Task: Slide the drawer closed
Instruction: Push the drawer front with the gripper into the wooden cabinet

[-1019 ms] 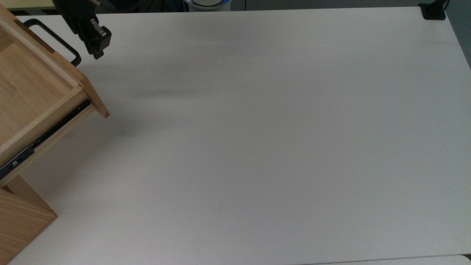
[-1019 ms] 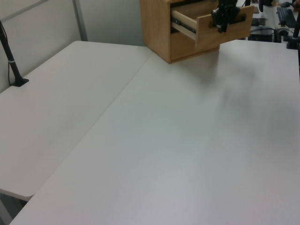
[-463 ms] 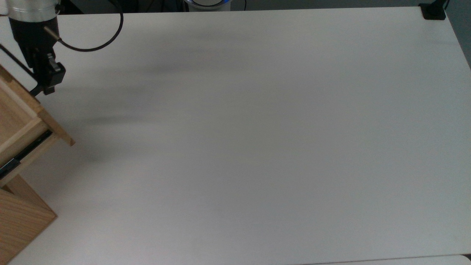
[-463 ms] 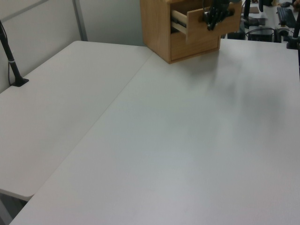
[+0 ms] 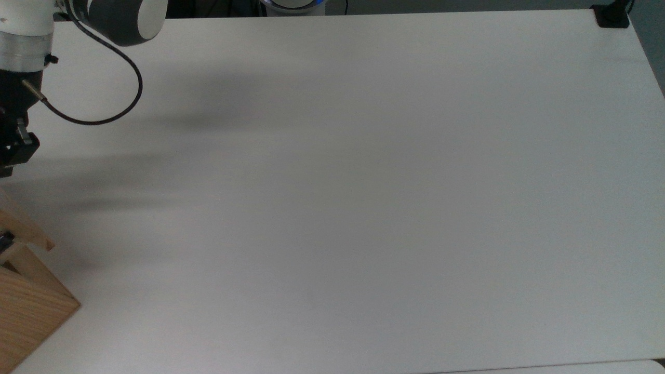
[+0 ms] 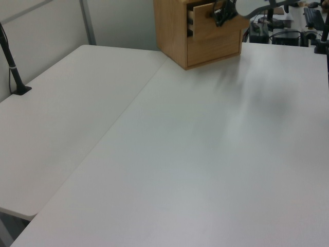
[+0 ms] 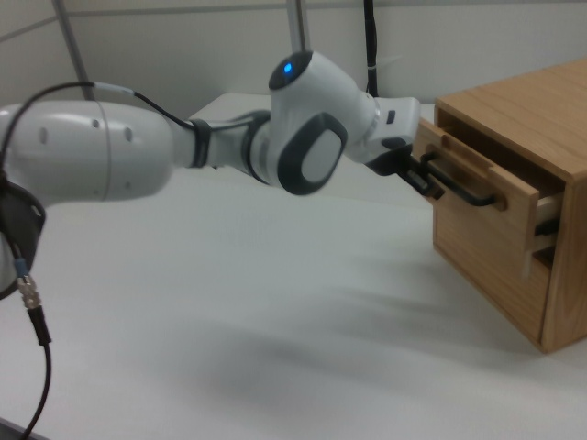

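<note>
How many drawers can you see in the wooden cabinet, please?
2: the upper drawer, slightly open, with the gripper at its handle; a shut lower drawer beneath it in the left view. Others may be hidden.

The drawer [image 7: 477, 179] and cabinet [image 7: 541, 137] were light, matt wood with visible grain. The handle [image 7: 463, 188] looked like black metal. The arm's shells [image 7: 312, 119] were smooth, glossy plastic, and the table [image 5: 363, 182] a smooth, matt white.

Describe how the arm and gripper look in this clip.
The arm has glossy white rounded shells with dark grey joint caps, and one joint carries a small blue light. A thin black cable loops off the silver wrist ring. The gripper is black.
</note>
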You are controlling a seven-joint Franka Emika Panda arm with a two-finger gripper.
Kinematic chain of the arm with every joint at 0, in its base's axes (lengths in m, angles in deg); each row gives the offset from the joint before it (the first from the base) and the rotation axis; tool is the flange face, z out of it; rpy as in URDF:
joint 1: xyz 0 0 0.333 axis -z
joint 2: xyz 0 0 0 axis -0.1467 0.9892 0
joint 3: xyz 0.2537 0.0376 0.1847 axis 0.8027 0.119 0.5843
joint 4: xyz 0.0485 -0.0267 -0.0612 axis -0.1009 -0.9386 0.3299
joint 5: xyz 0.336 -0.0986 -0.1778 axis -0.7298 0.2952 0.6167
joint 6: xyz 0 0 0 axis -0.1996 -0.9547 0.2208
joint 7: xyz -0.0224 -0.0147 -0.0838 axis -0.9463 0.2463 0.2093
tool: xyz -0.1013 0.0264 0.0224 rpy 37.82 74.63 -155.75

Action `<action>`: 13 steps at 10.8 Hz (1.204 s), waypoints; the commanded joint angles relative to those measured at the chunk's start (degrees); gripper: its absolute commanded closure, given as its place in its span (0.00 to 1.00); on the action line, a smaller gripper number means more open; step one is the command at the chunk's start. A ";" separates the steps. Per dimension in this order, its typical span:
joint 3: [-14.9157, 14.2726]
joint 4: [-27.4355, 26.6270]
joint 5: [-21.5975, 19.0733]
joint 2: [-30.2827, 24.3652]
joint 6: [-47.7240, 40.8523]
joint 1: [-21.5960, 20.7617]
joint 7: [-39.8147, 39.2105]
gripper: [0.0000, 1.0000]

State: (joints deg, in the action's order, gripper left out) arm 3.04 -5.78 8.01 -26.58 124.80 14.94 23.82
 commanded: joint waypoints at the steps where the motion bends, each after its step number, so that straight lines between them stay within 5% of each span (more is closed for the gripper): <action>1: -0.06 2.72 -1.02 5.99 13.22 1.58 -0.99 0.83; 9: -0.06 9.14 -0.93 14.17 27.40 4.31 -1.35 0.82; 13: 0.29 4.25 -0.75 9.46 27.15 3.43 -1.26 0.72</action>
State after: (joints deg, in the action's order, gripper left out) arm 3.13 -1.38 8.01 -15.03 150.07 17.89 23.82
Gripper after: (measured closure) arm 0.797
